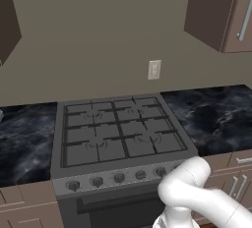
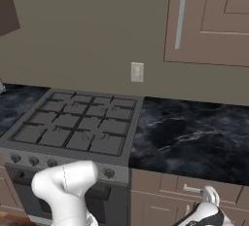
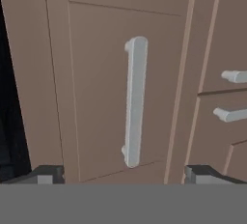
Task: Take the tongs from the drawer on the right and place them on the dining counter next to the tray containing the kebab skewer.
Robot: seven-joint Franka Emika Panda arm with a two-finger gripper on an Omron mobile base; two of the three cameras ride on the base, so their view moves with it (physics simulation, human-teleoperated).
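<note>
Hand view, left to right. The gripper's two dark fingertips stood wide apart at the lower edge, nothing between them, framing a slim silver bar handle on a light-brown wooden drawer front with a recessed flat panel. Because the camera rolls with the hand, the bar ran top to bottom here; it lay close ahead and midway between the open jaws, not yet touched. To its right, past a seam, two further silver handle ends showed on neighbouring cabinet fronts.

Right base view. The same drawer sat just under the glossy black marble counter to the right of the grey gas stove, closed.

Handling, as judged: the bar appeared rigid, smooth and probably slippery, so a grip across its middle, squarely seated, would likely resist sliding during a straight outward pull. The drawer itself probably moves stiffly on rails and is not fragile. The tongs presumably lay inside, hidden behind the closed front.
</note>
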